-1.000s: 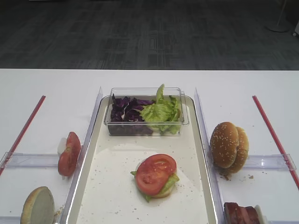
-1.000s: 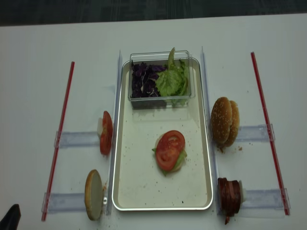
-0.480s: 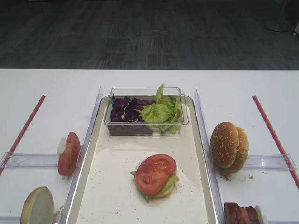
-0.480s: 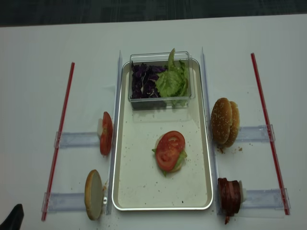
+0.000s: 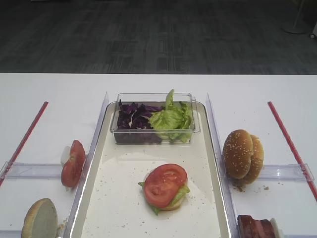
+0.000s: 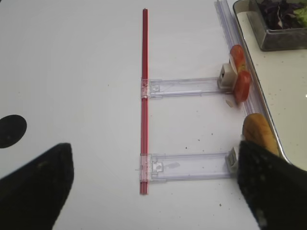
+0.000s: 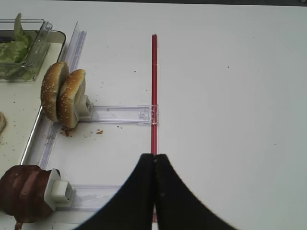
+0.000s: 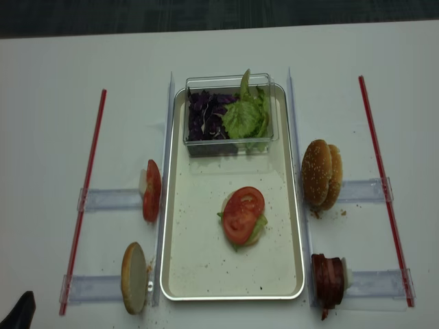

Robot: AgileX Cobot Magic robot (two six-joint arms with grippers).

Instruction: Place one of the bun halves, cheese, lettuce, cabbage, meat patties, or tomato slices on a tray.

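Two wrist views show the pincers best: the left pincer (image 6: 153, 191) gapes wide and empty over bare tabletop (image 6: 72, 72), its fingers cut off by the frame; the right pincer (image 7: 154, 191) is pressed together, gripping nothing. Two tomato slices lie on lettuce (image 8: 256, 229) mid-tray (image 8: 206, 274). Meat patties (image 5: 255, 227) are cropped at the bottom edge there.

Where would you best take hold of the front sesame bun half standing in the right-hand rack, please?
Grip the sesame bun half across its thin edges, coming down from above. It stands on edge against a second half, so only its rim is free; a side approach would probably meet the tray rim.
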